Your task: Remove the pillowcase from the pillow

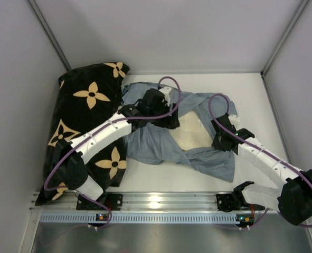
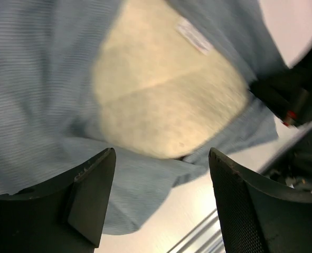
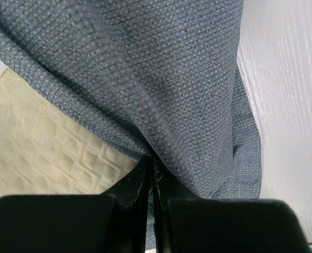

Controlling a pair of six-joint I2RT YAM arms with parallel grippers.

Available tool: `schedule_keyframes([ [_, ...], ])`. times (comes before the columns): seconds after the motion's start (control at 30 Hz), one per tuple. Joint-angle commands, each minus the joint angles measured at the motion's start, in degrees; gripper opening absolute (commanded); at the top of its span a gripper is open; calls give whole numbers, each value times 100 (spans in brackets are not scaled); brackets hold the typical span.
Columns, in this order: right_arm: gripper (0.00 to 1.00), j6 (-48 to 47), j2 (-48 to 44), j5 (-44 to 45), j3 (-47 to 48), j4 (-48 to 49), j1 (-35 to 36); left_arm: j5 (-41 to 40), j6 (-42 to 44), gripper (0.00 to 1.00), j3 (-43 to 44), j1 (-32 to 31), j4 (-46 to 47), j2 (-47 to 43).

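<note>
Here, 1 pillowcase (image 1: 145, 146) partly covers 1 pillow (image 1: 190, 136) beside 1 cushion (image 1: 82, 113).

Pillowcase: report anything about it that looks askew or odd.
The pillowcase lies crumpled with its blue-grey inside showing, open around a bare cream patch of the pillow. That fits a cover half pulled off. One fold is pinched in the shut right gripper. No tear or stain shows.
</note>
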Motion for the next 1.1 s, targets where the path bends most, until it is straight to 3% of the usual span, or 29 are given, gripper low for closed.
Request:
schedule_keyframes([
  [0.0,0,-106,-19,-183,-86,-92,-55,154,477,75,78,-551,454,-243],
  [0.33,0,-168,-493,-990,-437,118,-485,-57,469,77,-2,-1334,913,256],
  [0.53,0,-203,-731,-1519,-508,215,-679,-962,416,83,209,-1747,939,977],
  [0.67,0,-212,-766,-1827,-630,329,-793,-1331,214,83,385,-1879,974,1513],
  [1.07,0,-264,-757,-2302,-798,558,-943,-1420,170,83,552,-1994,1282,2199],
])
